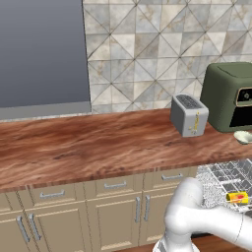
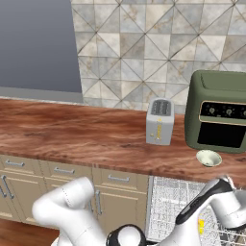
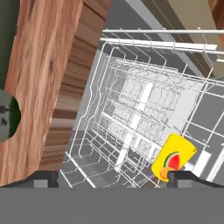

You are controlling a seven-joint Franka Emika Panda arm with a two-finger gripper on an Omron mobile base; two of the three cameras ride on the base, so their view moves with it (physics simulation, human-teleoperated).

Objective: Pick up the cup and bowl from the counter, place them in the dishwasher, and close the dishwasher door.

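Nearest, the pincer (image 3: 113,177) stands spread wide over the dishwasher (image 3: 144,118) rack, its tips clear of the cup (image 3: 174,156), which lies tilted among the wires. The cup looks released, so lifting straight up and away should keep from snagging the rack. Farther off, the bowl (image 2: 209,157) waits on the counter (image 2: 72,132), just before the green oven (image 2: 218,110) and right of the toaster (image 2: 159,121). The right base view shows that bowl whole; the hand view offers only what may be its edge.
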